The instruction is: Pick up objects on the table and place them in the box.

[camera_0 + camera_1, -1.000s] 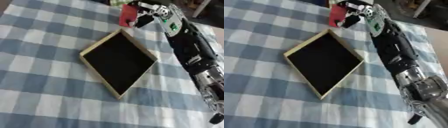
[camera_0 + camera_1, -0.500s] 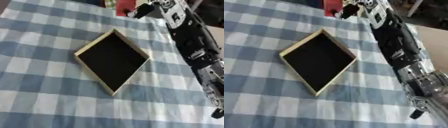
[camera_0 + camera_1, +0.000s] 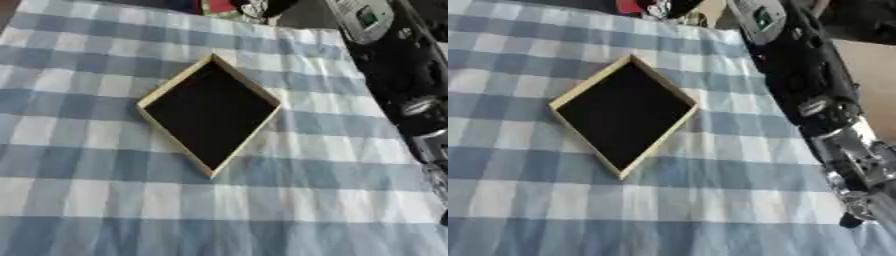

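Note:
A shallow wooden box with a black inside lies as a diamond on the blue-and-white checked tablecloth; nothing shows in it. My right arm runs up the right side to the table's far edge. There my right hand, cut off by the top of the view, is curled on a small red object, beyond the box's far corner. The left hand shows in neither view.
The table's far edge runs just under the hand, with dark ground and a dark blue shape behind it. The arm covers the table's right side. Bare cloth lies left of and in front of the box.
The right hand with the red object has gone further up towards the far edge and is now partly out of view. The whole picture has shifted too, so the camera moved.

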